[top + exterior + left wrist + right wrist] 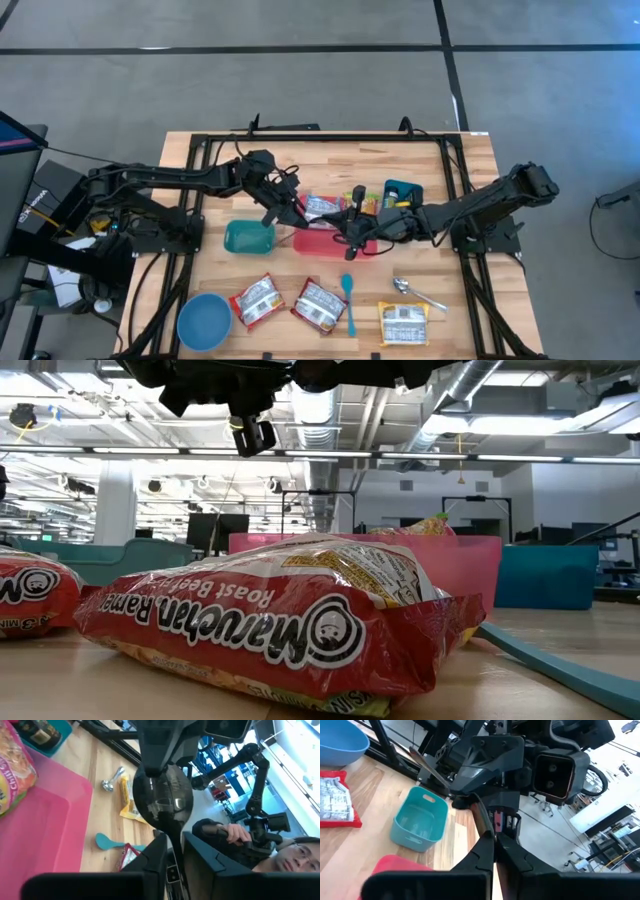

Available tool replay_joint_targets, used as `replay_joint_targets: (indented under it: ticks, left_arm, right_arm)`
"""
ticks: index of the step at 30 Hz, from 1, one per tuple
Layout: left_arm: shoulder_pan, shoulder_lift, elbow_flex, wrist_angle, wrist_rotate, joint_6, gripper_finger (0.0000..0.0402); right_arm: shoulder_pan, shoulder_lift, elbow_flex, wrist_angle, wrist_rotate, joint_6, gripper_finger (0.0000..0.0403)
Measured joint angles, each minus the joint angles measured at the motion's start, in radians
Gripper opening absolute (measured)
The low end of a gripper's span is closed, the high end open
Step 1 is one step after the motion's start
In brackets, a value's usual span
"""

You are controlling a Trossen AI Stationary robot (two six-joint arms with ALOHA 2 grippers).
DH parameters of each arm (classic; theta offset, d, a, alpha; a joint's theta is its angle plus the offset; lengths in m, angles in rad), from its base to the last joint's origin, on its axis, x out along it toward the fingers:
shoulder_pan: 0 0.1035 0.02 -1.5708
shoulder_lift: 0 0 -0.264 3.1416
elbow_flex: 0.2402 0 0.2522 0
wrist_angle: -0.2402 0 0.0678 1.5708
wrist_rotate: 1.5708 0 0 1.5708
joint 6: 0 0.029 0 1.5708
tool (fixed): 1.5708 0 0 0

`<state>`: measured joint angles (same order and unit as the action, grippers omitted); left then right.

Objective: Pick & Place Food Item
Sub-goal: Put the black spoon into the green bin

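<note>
From above, both arms meet over the middle of the wooden table (470,310): the left gripper (298,212) reaches in from the left and hangs above the left end of the pink bin (322,243), while the right gripper (352,240) comes in from the right over the same bin. The left wrist view shows what the overhead one cannot: the left gripper's fingers are clenched on the handle of a dark spoon (164,800), its glossy bowl held up ahead of them. The right wrist view shows the right gripper's fingers (480,852) pressed nearly together around a thin dark strip, though what it is cannot be told. A chili-flavour noodle packet (322,206) lies at the far edge of the pink bin, seen orange in the left wrist view. The low view alone reads the label of a near packet, Maruchan Ramen roast beef (280,620), lying in front of the bin. A teal bin (248,237) sits left of the pink one, and a blue bowl (203,322) sits near-left. A person (280,857) shows at the near side of the table.
</note>
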<state>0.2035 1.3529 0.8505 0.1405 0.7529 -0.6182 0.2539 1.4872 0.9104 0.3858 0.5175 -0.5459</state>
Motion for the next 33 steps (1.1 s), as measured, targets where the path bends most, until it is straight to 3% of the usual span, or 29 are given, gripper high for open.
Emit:
replay_joint_targets:
  ticks: [11,26,33]
  left_arm:
    - [0.036,0.002,0.0,-0.006,0.0,0.013,0.0131]
    - [0.061,-0.028,0.0,-0.013,0.018,0.072,0.0131]
    - [0.061,-0.042,-0.001,-0.039,-0.086,0.191,0.0131]
  right_arm:
    - [0.008,0.0,0.002,-0.029,0.01,0.023,0.0001]
    - [0.022,-0.042,0.003,-0.175,0.11,0.109,0.0]
    - [0.01,-0.132,0.003,-0.372,0.113,0.283,0.0]
